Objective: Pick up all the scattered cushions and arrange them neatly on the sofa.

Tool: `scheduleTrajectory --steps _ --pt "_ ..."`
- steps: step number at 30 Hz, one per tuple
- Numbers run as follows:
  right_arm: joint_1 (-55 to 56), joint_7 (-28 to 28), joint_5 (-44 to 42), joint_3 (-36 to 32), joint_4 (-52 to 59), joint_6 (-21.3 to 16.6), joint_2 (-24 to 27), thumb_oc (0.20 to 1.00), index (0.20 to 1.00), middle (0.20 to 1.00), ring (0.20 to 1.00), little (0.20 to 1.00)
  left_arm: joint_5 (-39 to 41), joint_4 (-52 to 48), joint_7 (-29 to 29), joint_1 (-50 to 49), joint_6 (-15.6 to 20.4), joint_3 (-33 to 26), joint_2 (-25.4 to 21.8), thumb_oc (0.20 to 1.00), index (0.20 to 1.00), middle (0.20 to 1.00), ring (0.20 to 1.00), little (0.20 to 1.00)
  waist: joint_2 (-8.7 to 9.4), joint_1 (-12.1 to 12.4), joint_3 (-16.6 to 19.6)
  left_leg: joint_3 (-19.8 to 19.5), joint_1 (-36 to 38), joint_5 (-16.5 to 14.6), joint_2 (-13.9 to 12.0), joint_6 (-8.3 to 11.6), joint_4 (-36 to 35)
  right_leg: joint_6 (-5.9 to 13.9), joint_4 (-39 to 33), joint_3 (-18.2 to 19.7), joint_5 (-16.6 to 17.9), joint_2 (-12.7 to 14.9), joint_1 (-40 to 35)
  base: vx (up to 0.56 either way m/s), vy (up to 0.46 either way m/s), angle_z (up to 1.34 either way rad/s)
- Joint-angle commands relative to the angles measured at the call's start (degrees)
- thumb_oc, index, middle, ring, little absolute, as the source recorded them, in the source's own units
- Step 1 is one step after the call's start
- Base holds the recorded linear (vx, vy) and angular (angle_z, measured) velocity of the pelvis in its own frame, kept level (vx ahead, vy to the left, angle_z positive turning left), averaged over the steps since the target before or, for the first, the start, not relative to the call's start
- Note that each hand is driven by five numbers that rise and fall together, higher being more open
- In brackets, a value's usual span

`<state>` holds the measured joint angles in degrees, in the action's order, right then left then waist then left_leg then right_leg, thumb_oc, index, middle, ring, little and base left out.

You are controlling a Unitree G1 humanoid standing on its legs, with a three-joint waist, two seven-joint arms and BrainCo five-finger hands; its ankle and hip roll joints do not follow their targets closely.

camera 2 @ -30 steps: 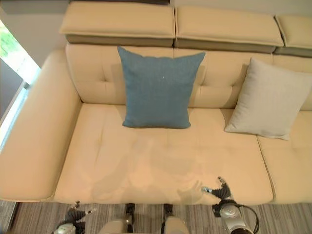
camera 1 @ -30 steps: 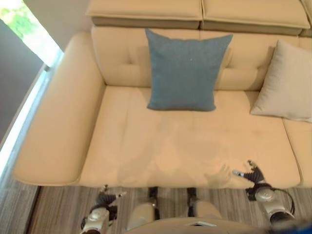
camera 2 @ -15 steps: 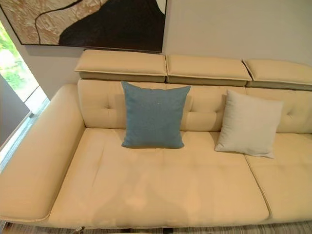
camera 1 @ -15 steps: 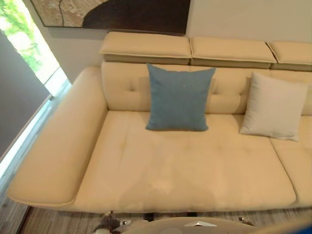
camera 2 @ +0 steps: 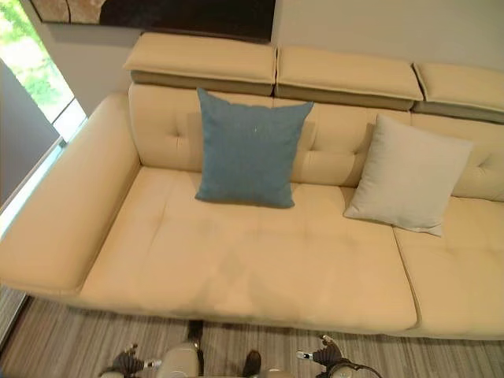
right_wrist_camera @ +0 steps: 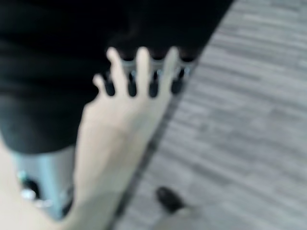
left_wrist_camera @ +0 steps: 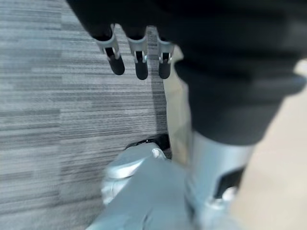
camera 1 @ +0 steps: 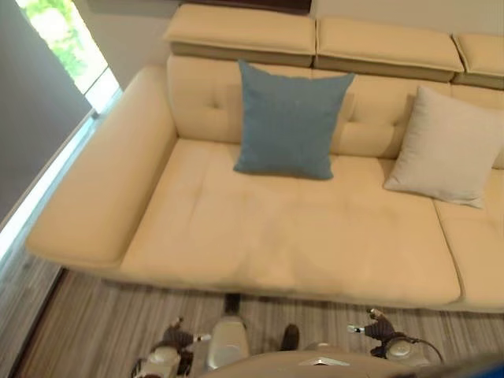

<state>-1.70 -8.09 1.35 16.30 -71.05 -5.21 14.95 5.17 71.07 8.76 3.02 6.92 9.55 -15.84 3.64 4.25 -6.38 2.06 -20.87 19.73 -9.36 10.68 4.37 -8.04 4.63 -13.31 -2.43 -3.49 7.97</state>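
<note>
A blue cushion (camera 1: 290, 122) stands upright against the backrest of the cream sofa (camera 1: 260, 236), left of the middle. A pale beige cushion (camera 1: 441, 150) leans on the backrest further right. Both my hands hang low over the floor in front of the sofa. My left hand (camera 1: 177, 342) is open, and in the left wrist view its fingers (left_wrist_camera: 136, 55) point straight at the carpet with nothing in them. My right hand (camera 1: 378, 329) is open too, and its fingers (right_wrist_camera: 144, 72) spread straight near the sofa's front edge and hold nothing.
Grey striped carpet (camera 1: 94, 331) lies between me and the sofa. The wide left armrest (camera 1: 94, 189) borders a bright window strip (camera 1: 63, 31). A dark framed picture (camera 2: 157, 9) hangs on the wall above the headrests (camera 2: 276, 63).
The whole view has shifted: the camera tilted up and then down again and now sits further from the sofa. Both hands show again at the bottom. The cushions have not moved.
</note>
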Motion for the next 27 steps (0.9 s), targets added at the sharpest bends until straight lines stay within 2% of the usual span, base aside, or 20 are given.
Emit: scheduleTrajectory --steps 1,2,4,6,9,17,27 --pt "0.8 -0.8 -0.5 -1.1 1.0 -0.2 1.4 1.000 1.000 1.000 1.000 1.000 -1.2 0.3 -0.6 0.7 0.2 0.1 2.7 1.000 1.000 1.000 1.000 1.000 2.49 -3.1 -1.4 2.9 5.5 -20.4 5.3 -7.07 7.5 11.25 -5.4 2.9 -2.6 6.3 -8.0 -0.22 0.055 0.31" --pt "0.8 -0.7 -0.4 -1.2 0.5 -0.4 1.4 1.000 1.000 1.000 1.000 1.000 -1.2 0.5 -0.6 0.7 0.2 0.1 2.9 1.000 1.000 1.000 1.000 1.000 2.89 -3.6 -0.9 1.9 6.5 -22.7 5.6 -7.24 9.1 11.25 -5.4 2.9 -2.0 7.1 -7.4 -0.15 0.129 0.49" --pt "1.3 -0.2 -0.5 -1.7 -0.4 -0.3 1.2 1.000 1.000 1.000 1.000 1.000 -1.5 0.6 -0.5 0.6 0.4 0.6 3.4 1.000 1.000 1.000 1.000 1.000 1.78 -4.7 0.5 0.9 12.6 -24.3 4.8 -7.04 4.9 12.12 -5.8 2.6 -1.5 7.4 -7.0 0.00 0.198 0.28" --pt "1.8 -0.1 -0.9 -2.2 -0.5 -0.3 0.8 1.000 1.000 1.000 1.000 1.000 -2.7 0.6 -0.2 1.6 0.2 1.6 3.4 1.000 1.000 1.000 1.000 1.000 1.33 -5.8 1.9 1.3 15.2 -23.3 5.0 -6.76 -0.9 12.76 -6.3 2.5 -0.5 7.8 -6.6 0.03 0.165 0.06" --pt "2.2 0.1 -0.8 -2.3 -1.0 -0.2 0.4 1.000 1.000 1.000 1.000 1.000 -3.6 0.6 -0.1 1.6 0.3 1.7 2.8 1.000 1.000 1.000 1.000 1.000 1.08 -6.2 3.0 1.9 17.6 -22.9 5.9 -7.03 -4.8 13.66 -6.9 2.6 0.3 8.5 -6.8 0.03 0.124 1.04" --pt "2.0 0.4 0.4 -1.7 -1.4 0.5 -0.1 1.000 1.000 1.000 1.000 1.000 -3.8 1.3 -0.3 1.5 0.2 1.0 2.2 1.000 1.000 1.000 1.000 1.000 0.85 -5.9 3.7 3.1 20.3 -22.6 7.3 -7.98 -7.7 14.97 -6.7 3.5 1.1 9.9 -7.5 0.02 0.090 -0.40" --pt "2.6 0.6 0.2 -1.7 -1.9 0.5 -0.5 1.000 1.000 1.000 1.000 1.000 -4.9 2.2 -0.8 0.9 0.0 1.1 2.1 1.000 1.000 1.000 1.000 1.000 1.52 -5.7 4.3 4.0 21.8 -22.7 7.3 -8.20 -8.7 15.57 -7.6 3.5 1.4 10.2 -8.7 0.02 0.013 -0.08"
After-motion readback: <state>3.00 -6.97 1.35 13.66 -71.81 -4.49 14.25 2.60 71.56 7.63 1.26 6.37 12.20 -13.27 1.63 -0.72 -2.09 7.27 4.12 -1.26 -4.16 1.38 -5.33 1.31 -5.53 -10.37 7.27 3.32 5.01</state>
